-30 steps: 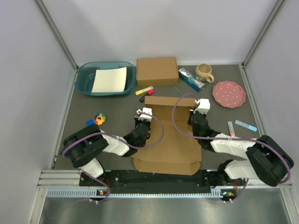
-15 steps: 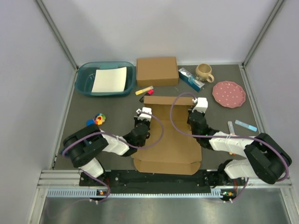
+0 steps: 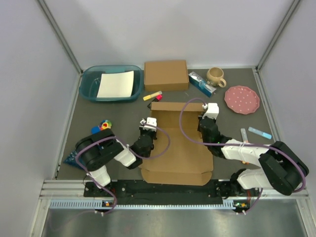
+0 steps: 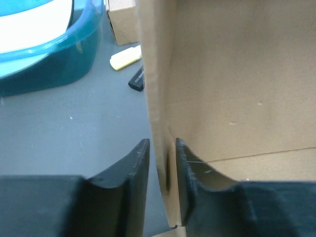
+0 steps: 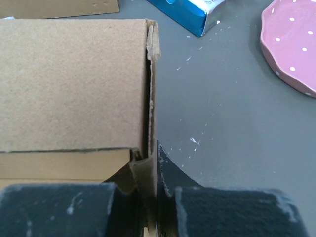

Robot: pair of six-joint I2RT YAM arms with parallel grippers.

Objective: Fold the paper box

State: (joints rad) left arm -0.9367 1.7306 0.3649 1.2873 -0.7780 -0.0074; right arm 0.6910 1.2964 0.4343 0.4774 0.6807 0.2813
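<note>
We count two brown cardboard pieces: the paper box and a closed box. We also count one teal basin, one white sheet, one mug, one pink plate and one blue carton.

A dark grey matte table sits inside a booth of plain pale grey walls: a back wall, a left wall and a right wall. Slim aluminium posts rise from the table's far corners. A brushed metal ledge runs along its near edge. The light is soft and even.
</note>
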